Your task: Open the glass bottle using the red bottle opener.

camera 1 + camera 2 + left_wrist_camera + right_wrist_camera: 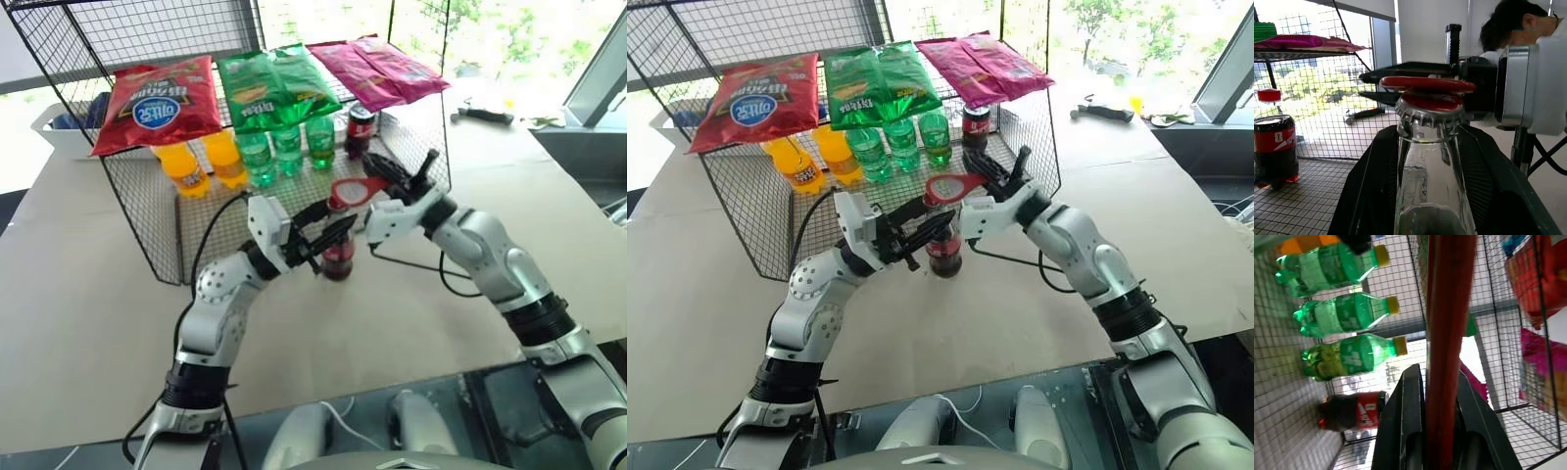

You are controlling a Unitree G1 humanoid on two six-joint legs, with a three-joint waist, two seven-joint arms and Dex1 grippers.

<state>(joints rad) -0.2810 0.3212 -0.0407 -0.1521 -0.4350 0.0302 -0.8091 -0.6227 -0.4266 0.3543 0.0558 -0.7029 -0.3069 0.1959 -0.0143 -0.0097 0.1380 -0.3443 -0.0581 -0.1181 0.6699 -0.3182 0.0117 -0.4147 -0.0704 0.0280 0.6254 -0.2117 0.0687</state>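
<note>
The glass bottle (338,258) stands upright on the table just in front of the wire rack. My left gripper (330,241) is shut on it from the left, with a dark finger (1369,186) on each side of the clear neck (1429,171). The red bottle opener (350,191) lies flat over the crimped cap (1430,111), its ring head resting on or just above the cap. My right gripper (372,182) comes in from the right and is shut on the opener's handle (1445,338), its fingers (1404,426) clamped on either side.
The wire rack (147,211) behind the bottle holds orange soda bottles (186,166), green ones (284,147) and a squat dark cola bottle (360,127), with chip bags (162,98) on top. A tool (485,115) lies far right. A person's head (1513,24) shows behind my right wrist.
</note>
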